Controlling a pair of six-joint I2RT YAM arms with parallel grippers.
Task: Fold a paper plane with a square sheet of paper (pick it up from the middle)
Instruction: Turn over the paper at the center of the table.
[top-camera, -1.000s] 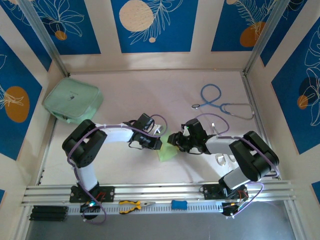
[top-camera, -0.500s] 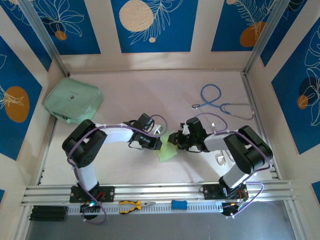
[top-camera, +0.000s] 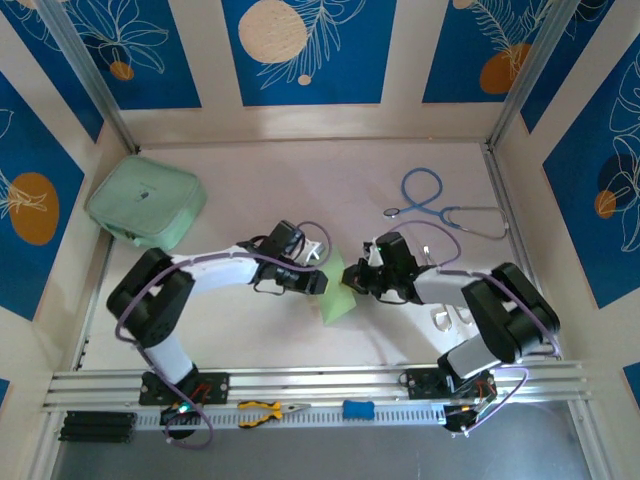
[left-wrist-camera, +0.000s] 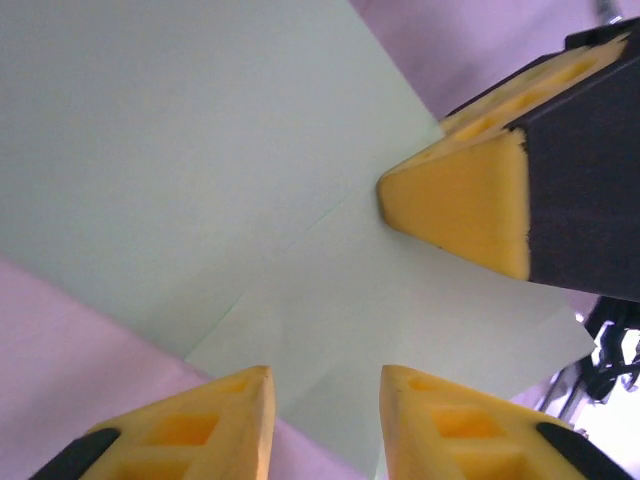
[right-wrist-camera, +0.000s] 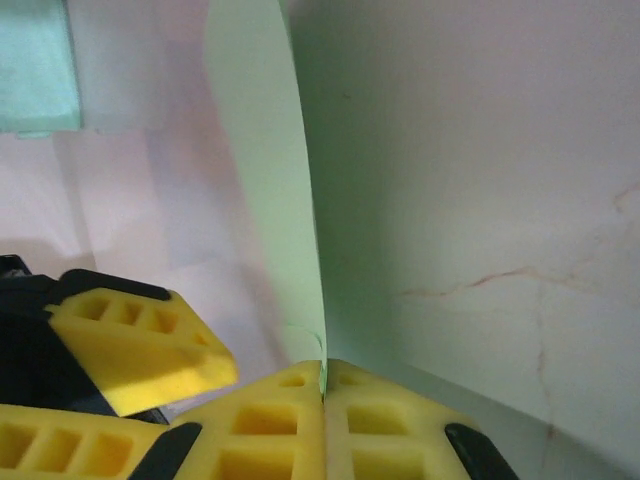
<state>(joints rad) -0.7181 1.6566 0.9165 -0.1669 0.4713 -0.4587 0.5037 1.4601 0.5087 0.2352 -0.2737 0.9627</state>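
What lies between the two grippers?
The green sheet of paper lies between the left gripper and the right gripper, as the top view shows; the right gripper is shut on its edge.

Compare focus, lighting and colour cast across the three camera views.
Top external: sharp and evenly lit with only soft shadows; the square sheet of paper looks small. Left wrist: very close and soft-edged, with a pink cast on the table and white glare at the lower right corner, beside the left pincer. Right wrist: the right pincer is slightly blurred from nearness, while the paper's curved edge is crisper.
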